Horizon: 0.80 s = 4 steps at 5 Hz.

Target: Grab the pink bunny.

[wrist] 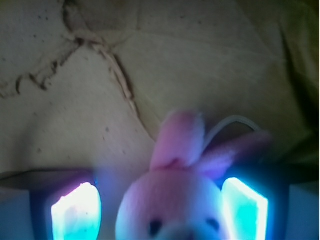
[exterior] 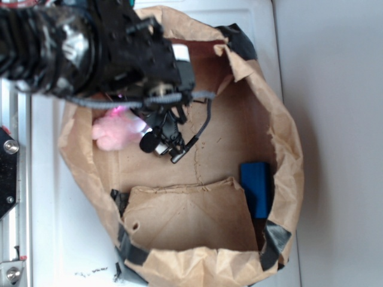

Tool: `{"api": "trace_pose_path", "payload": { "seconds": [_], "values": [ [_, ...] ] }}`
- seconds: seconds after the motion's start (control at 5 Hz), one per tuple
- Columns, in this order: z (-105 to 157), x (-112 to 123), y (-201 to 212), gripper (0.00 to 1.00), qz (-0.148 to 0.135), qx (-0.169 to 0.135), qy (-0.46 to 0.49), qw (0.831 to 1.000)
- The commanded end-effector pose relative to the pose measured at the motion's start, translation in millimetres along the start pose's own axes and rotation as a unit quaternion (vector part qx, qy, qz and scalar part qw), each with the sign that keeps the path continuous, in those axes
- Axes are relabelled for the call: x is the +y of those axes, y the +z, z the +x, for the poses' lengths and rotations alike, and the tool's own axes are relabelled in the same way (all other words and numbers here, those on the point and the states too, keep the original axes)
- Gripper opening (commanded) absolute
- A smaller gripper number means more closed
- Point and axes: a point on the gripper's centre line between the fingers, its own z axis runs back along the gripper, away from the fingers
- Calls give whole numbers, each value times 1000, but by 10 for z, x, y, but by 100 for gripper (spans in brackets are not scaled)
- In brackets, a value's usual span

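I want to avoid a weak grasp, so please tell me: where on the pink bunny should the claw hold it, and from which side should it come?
Grip the pink bunny across its round head, below the ears, coming from above. In the wrist view the head already sits between the two lit fingers of the claw, while the thin, soft ears would probably slip.

Bunny (wrist: 172, 200) between tool (wrist: 160, 207) fingers
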Motion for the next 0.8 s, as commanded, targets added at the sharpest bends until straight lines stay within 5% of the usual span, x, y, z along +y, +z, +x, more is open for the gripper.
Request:
{"api": "trace_pose_path", "payload": {
  "seconds": [0.0, 0.4, 0.6],
  "values": [
    [35, 39, -59, 0, -34, -9, -17, 999],
    [48, 27, -83, 0, -62, -17, -26, 998],
    [190, -7, 408, 0, -76, -31, -21, 996]
  ]
}}
